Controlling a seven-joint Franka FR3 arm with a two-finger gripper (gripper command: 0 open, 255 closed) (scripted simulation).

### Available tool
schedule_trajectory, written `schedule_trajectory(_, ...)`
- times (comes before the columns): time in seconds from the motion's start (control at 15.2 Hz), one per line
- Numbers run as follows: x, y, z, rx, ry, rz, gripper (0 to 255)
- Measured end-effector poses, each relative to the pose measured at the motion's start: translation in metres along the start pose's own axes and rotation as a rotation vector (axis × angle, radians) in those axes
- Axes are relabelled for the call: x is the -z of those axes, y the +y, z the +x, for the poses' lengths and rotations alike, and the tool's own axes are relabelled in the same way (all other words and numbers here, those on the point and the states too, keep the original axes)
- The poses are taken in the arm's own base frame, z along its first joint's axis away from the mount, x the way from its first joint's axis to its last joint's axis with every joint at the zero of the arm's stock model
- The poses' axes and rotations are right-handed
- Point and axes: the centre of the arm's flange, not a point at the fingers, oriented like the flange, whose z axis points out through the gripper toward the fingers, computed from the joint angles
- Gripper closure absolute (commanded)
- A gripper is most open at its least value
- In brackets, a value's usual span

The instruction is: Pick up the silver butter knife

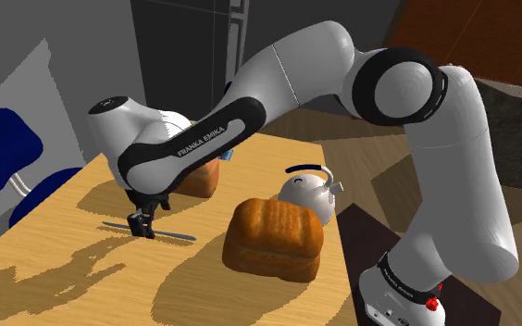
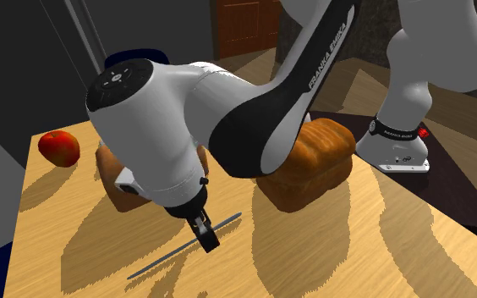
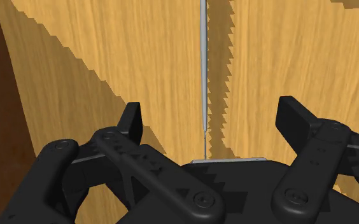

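On the wooden tabletop [image 1: 55, 269], the silver butter knife [image 1: 171, 233] lies flat, near the middle of the surface, left of the large bread loaf and in front of the second loaf as the shoulder view shows them. Arm reaches down from the stand [image 1: 403, 296]; gripper [image 1: 142, 225] points straight down and sits low over the knife, about mid-length.

Wrist view: gripper [image 3: 211, 114] stands wide apart, with one finger [image 3: 132, 121] on each side of the knife [image 3: 202, 63]. The thin blade runs between them, touching neither. Nothing is held.

Second exterior view: gripper [image 2: 207, 237] is right at the knife [image 2: 165, 258]; contact with the tabletop cannot be determined.

Other items noted:
- Large brown bread loaf [image 1: 275, 238], well apart from the knife.
- Second loaf [image 1: 202, 178], partly hidden behind the arm.
- White kettle [image 1: 307, 190], just behind the large loaf.
- Red apple [image 2: 59, 147], near the tabletop's far corner in the second exterior view.
- Blue chair [image 1: 5, 148], beside the tabletop.
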Motion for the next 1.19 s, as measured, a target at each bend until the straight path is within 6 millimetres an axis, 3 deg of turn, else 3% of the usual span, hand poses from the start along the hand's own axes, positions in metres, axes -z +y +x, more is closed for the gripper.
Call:
schedule_trajectory(0.4,-0.031,-0.001,0.007,0.002,0.0,-0.001,0)
schedule_trajectory(0.46,-0.033,-0.002,0.007,0.002,0.0,-0.001,255)
schedule_trajectory(1.19,-0.032,-0.002,0.007,0.002,0.001,-0.001,255)
